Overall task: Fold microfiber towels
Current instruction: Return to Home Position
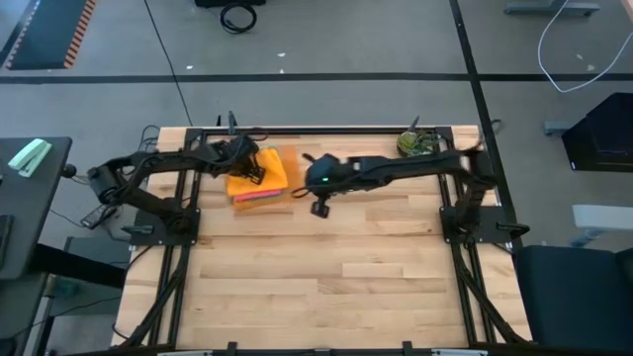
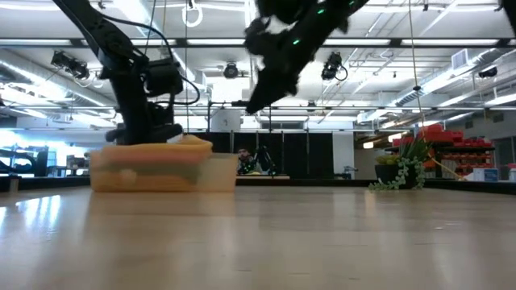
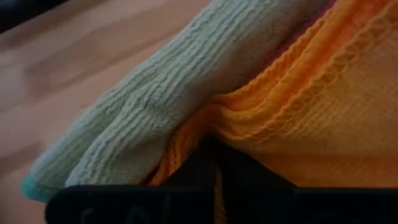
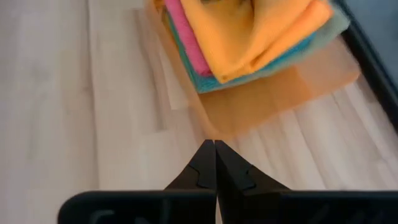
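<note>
A stack of microfiber towels [image 1: 259, 180] lies in a translucent orange tray [image 4: 280, 93] at the table's far side, left of the middle. An orange towel [image 4: 249, 31] is on top, with pink [image 4: 186, 37], teal [image 4: 211, 84] and sage green [image 3: 155, 106] below it. My left gripper [image 1: 252, 170] is down on the stack, shut on the orange towel [image 3: 323, 112]. My right gripper [image 4: 215, 144] is shut and empty. It hangs above the table just right of the tray and shows high up in the low view [image 2: 256, 101]. My left gripper pinches a bunched fold of the orange towel [image 3: 205, 127] between its two fingers, and a sliver of orange shows between them. It comes at the stack from above. The towel lies on the stack in the tray and is slack around the fingers.
A small potted plant [image 1: 415, 143] stands at the far edge on the right. The wooden table top [image 1: 336, 287] stretches bare toward the near edge. A black frame rail [image 1: 336, 129] runs along the far edge behind the tray.
</note>
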### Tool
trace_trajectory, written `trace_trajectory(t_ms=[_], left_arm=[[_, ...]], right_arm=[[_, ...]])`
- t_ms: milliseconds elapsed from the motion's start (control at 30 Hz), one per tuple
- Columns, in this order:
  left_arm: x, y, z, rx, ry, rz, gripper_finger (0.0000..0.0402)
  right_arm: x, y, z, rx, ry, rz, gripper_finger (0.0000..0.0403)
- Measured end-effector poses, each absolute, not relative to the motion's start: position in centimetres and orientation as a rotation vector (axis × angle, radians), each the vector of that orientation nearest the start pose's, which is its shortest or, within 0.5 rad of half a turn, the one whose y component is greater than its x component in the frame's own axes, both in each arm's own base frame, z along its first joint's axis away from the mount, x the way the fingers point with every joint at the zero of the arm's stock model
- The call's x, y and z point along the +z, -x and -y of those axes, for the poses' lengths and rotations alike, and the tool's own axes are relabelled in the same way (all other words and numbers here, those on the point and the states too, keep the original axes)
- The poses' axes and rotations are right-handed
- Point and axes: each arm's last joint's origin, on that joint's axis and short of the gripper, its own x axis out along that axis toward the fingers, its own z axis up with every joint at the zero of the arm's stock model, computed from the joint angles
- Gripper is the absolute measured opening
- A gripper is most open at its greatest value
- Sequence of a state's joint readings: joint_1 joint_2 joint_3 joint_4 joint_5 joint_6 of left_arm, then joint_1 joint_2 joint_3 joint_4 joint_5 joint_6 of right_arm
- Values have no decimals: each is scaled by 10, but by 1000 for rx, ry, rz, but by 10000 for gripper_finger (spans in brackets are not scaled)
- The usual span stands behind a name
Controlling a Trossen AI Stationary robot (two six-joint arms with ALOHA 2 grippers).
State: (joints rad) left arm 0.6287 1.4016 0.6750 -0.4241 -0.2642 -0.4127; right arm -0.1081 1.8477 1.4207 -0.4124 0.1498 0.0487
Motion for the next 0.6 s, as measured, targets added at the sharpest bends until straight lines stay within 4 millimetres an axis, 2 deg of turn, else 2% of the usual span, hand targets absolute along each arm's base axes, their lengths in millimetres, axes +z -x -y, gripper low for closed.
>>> trace_trajectory(t_ms=[100, 200, 367, 500, 600], left_arm=[[155, -200, -150, 969, 554, -920, 14], [155, -210, -154, 913, 547, -857, 7], [168, -232, -166, 799, 496, -838, 26], [192, -247, -172, 752, 486, -856, 37], [218, -254, -172, 730, 465, -902, 43]], right_arm=[[255, -370, 42, -268, -45, -807, 1], [269, -329, 40, -296, -105, -702, 2], [260, -265, 39, -351, -224, -544, 2], [248, -237, 36, -380, -299, -403, 2], [243, -234, 37, -384, -319, -335, 3]])
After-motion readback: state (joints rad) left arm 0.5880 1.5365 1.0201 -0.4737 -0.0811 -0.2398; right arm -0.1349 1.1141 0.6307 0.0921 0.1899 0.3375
